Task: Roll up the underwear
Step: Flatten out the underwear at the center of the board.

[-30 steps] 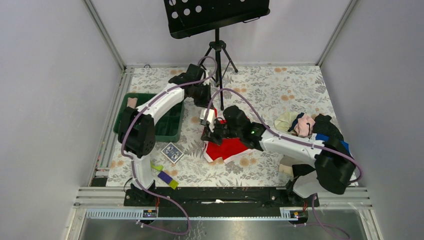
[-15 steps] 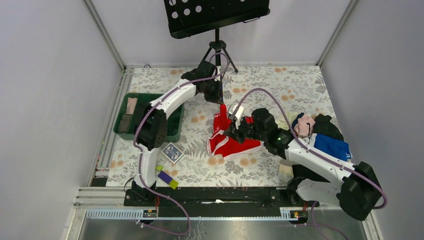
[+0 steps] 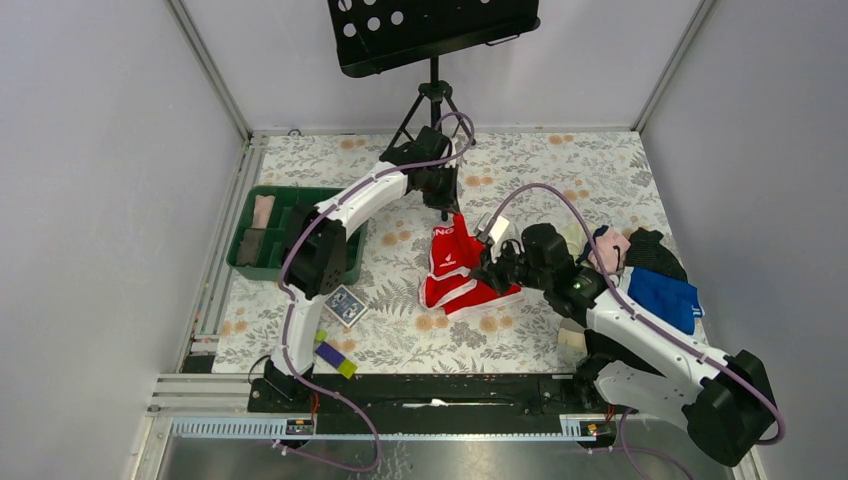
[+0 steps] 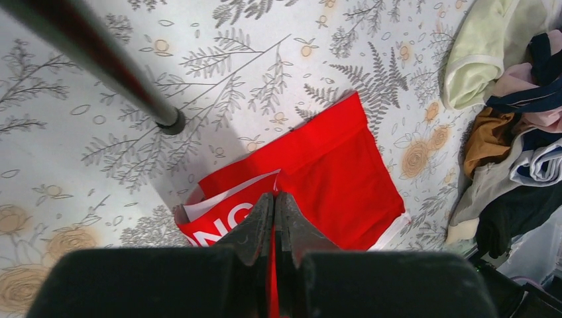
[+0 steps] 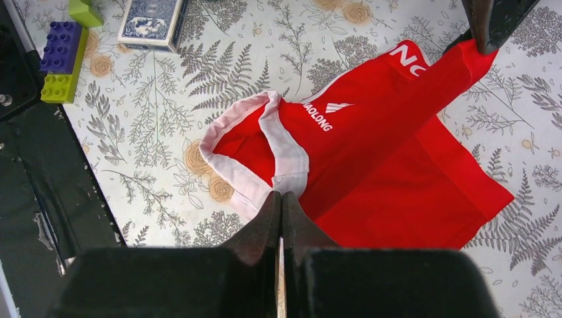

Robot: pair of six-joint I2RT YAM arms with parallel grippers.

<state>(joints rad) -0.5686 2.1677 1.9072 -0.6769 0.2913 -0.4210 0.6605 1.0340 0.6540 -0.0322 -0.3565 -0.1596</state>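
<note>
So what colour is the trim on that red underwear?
Pale pink-white trim on the underwear, clearest from the right wrist.

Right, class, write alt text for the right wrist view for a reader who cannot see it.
The right gripper, shut, pinches the pale leg hem of the red underwear spread on a floral table. The left gripper, top right, holds another corner; a card box and toy bricks lie top left.

Underwear [image 3: 455,270]: soft matt red cloth w/ smoother white-pink trim & white printed lettering; clothes pile [image 3: 640,265] also matt cloth, mixed. Bench [image 3: 560,190] cover looks smooth & matt w/ floral print; tray [image 3: 285,193] green plastic, bricks [image 5: 59,59] glossy plastic. Left gripper [image 4: 274,197] & right gripper [image 5: 280,197]: matt black, plastic by the look; music stand [image 3: 430,30] black perforated metal, its leg [image 4: 99,59] semi-gloss.
</note>
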